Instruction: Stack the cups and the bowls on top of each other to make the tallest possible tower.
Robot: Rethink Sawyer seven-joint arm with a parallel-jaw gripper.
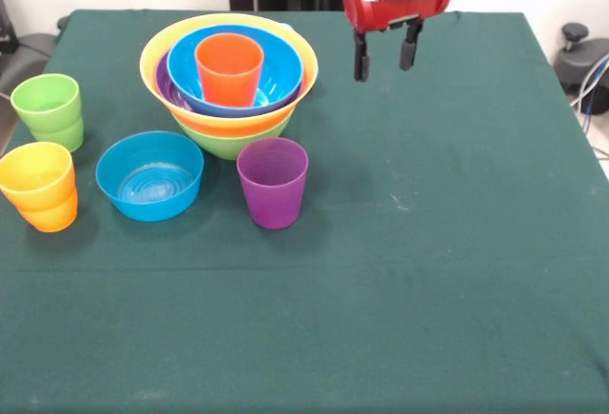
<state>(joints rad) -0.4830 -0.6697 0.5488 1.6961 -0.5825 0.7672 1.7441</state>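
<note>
So the gripper (385, 60) hung open and empty up at the far side of the green table (447, 271), its 2 dark fingers apart with nothing between them. The tower (228, 86) sat well off to its left in the front view: a lime green bowl (224, 140) at the bottom, a yellow bowl (157, 57) over that, a sliver of purple bowl (164, 90), then a blue bowl (276, 71) with an orange cup (228, 69) standing upright in the middle.

The loose stuff was all on that same left side and nearer the camera. The purple cup (272, 183) stood just in front of the tower, mouth up, and looked like the closest loose piece to the gripper. The smaller blue bowl (149, 175) was just beside it further left, and the green cup (49, 110) and yellow cup (38, 186) were out by the left edge, each looking like 2 nested cups.

My guess is the whole thing turned on that: everything lay left and toward the camera from the gripper, so it needed to travel that way and come straight down over a rim, since all the cups stood vertical.
</note>
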